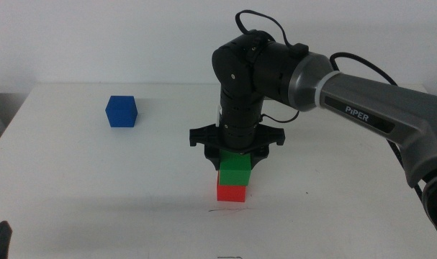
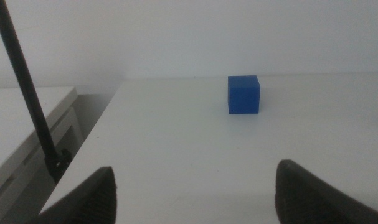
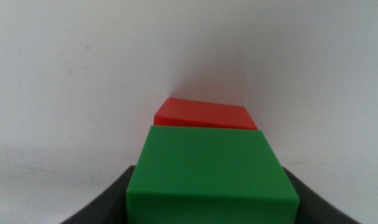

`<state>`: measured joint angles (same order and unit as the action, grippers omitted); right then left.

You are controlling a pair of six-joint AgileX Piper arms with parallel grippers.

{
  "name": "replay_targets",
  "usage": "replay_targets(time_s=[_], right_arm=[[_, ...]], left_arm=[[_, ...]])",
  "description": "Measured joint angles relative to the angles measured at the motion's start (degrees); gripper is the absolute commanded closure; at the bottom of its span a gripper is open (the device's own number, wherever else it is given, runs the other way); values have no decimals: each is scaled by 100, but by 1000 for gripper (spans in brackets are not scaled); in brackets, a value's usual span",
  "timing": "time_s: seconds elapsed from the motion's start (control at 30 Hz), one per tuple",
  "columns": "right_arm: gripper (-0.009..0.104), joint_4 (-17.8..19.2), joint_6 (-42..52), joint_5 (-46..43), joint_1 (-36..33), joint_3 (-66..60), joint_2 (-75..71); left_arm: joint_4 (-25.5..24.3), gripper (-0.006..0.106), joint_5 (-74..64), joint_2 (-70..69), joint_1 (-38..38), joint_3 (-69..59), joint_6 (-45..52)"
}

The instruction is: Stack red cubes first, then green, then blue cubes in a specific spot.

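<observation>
Middle view shows the right gripper (image 1: 236,160) pointing straight down near the middle of the white table (image 1: 74,173). Its two dark jaws sit on the left and right sides of the green cube (image 1: 235,170), touching it, so the gripper looks clamped on that cube. The green cube rests on top of the red cube (image 1: 232,192). The two cubes do not line up fully; the green one sits a little to the right of the red one. A short thin dark line (image 1: 229,211) is on the table just in front of the red cube, on the near side.

From the right wrist view, the green cube (image 3: 210,174) fills the space between the jaws, and a part of the red cube (image 3: 204,115) peeks out beyond it.

The blue cube (image 1: 122,111) stands alone on the far left part of the table, well apart from the stack. In the left wrist view, the blue cube (image 2: 243,94) sits far ahead on the table.

The left gripper (image 2: 195,193) waits at the near left corner, and only a dark tip (image 1: 1,237) shows in the middle view. Its jaws are wide apart and hold nothing. A thin black pole (image 2: 27,87) stands off the table on the left side.
</observation>
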<state>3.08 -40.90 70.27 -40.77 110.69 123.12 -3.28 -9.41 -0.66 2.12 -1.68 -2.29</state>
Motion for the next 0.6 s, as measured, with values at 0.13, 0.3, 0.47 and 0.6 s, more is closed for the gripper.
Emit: replay_targets(time_s=[0.13,0.3,0.47,0.6], right_arm=[[84,19,27,-12,-6,0,7],[66,19,114,-23,-6,0,9],[29,5,135,-163,-6,0,35],[15,1,135,-185,-6,0,67]], left_arm=[[0,16,0,0,0,0,0],[0,16,0,0,0,0,0],[0,16,0,0,0,0,0],[0,16,0,0,0,0,0]])
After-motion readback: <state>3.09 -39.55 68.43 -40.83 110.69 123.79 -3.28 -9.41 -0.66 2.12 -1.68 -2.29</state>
